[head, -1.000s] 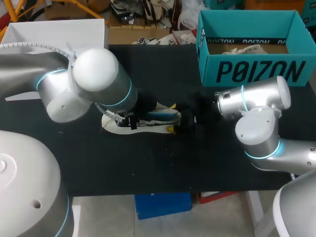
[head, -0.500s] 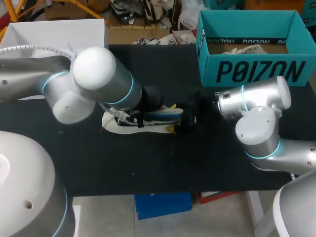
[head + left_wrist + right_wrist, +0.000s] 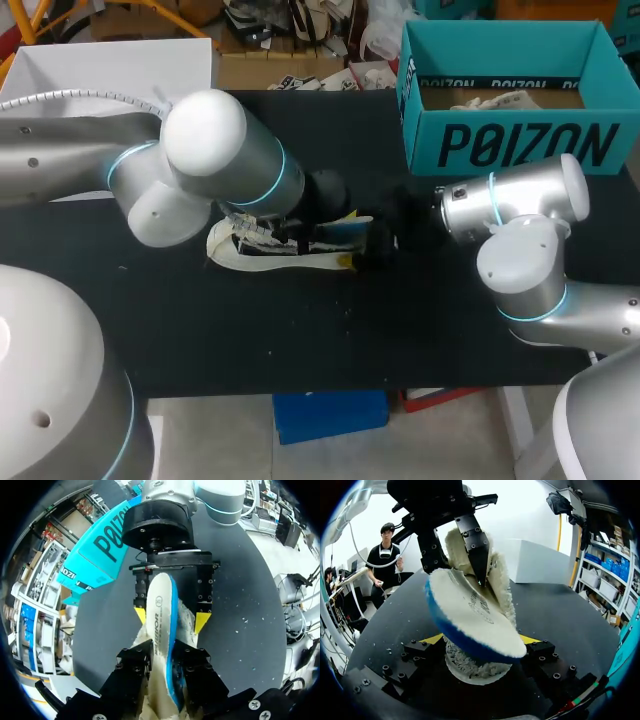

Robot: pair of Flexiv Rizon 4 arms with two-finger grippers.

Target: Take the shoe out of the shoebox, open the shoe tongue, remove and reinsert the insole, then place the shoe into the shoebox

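Note:
A white fleece-lined shoe (image 3: 250,255) stands upright on the black table (image 3: 300,330). Its white insole with a blue underside (image 3: 335,228) sticks up out of it. My left gripper (image 3: 300,235) sits over the shoe. In the left wrist view the insole (image 3: 162,630) stands on edge between that gripper's (image 3: 165,665) black fingers, which touch it on both sides. My right gripper (image 3: 368,248) meets the shoe from the other end. Its yellow tips (image 3: 201,621) flank the fleece. In the right wrist view the shoe (image 3: 470,667) sits between them under the raised insole (image 3: 470,615).
The open teal shoebox (image 3: 510,145) stands at the table's back right, behind my right arm, and paper shows inside it. A white box (image 3: 110,65) sits at the back left. The table's front half is bare black surface.
My left arm has slid right along the shoe toward the right gripper, and its fingers have spread a little. The right arm and the shoe have stayed put.

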